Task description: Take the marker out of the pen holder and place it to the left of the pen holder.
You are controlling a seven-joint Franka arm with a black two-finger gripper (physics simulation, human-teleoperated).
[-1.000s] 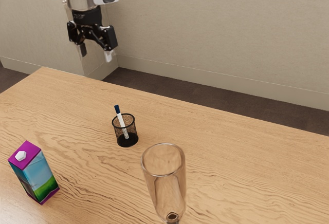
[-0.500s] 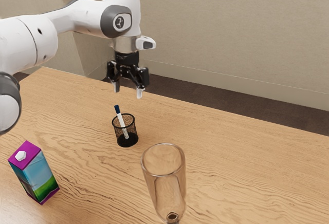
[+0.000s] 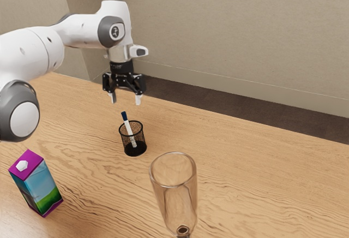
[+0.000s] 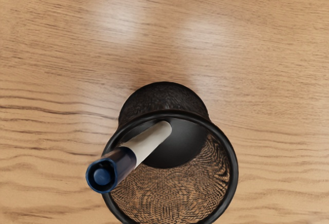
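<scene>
My gripper (image 3: 126,101) hangs fingers-down just above the marker in the exterior view, its two fingertips wide apart with nothing between them. The marker (image 3: 128,128), white with a dark blue cap, leans inside the black mesh pen holder (image 3: 141,138), its cap sticking up past the rim. Seen from my hand, the blue cap of the marker (image 4: 114,169) points up toward the camera and rests over the rim of the pen holder (image 4: 232,175); the white barrel slants down into the cup.
On the wooden table (image 3: 245,167), a purple-topped carton (image 3: 39,186) stands toward the exterior view's lower left. A clear glass (image 3: 174,194) stands nearer the camera than the pen holder, toward the exterior view's right.
My arm has swung in over the table from the exterior view's upper left, then shifted slightly back left, above the pen holder. The marker, pen holder, carton and glass have stayed put.
</scene>
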